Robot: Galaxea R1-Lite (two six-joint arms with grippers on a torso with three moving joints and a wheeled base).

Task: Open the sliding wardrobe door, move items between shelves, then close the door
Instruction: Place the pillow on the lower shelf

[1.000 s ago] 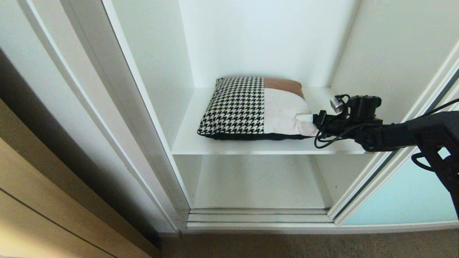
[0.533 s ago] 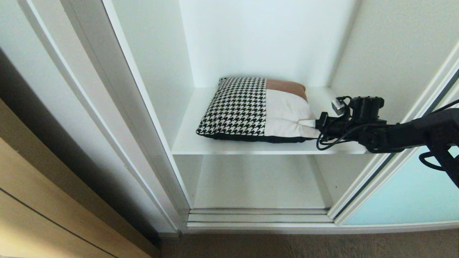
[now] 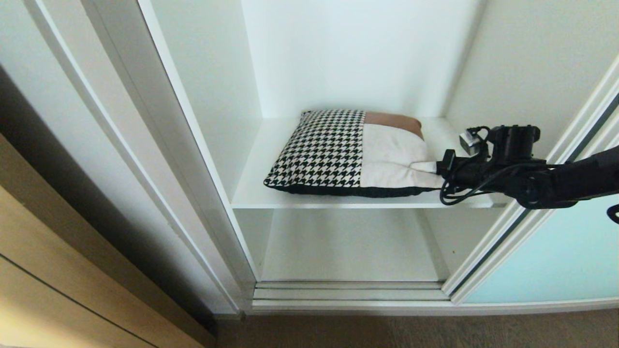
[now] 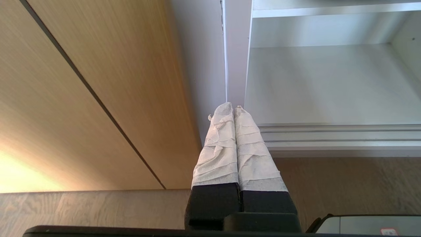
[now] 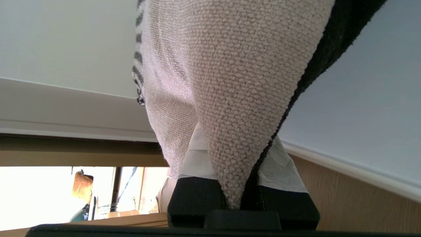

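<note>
The houndstooth, brown and cream cushion [image 3: 338, 154] lies on the upper white shelf [image 3: 251, 195] of the wardrobe. My right gripper [image 3: 428, 167] reaches in from the right and is shut on the cushion's near right corner. In the right wrist view the cream weave of the cushion [image 5: 236, 82] runs down between the taped fingers [image 5: 283, 168] of the right gripper [image 5: 235, 141]. The lower shelf [image 3: 348, 251] is bare. The sliding wardrobe door [image 3: 556, 256] of pale blue-green glass stands slid to the right. My left gripper [image 4: 233, 110] hangs parked and shut well above the floor, holding nothing.
A tan wood cabinet [image 3: 48, 270] stands to the left of the white wardrobe frame [image 3: 159, 159]. The silver door tracks [image 3: 348, 294] run along the bottom edge above the grey-brown floor [image 3: 411, 331]. A person [image 5: 82, 187] is far off in the right wrist view.
My right gripper has drawn back to the right with the cushion's corner in it. The cushion has slid a little to the right on the upper shelf.
</note>
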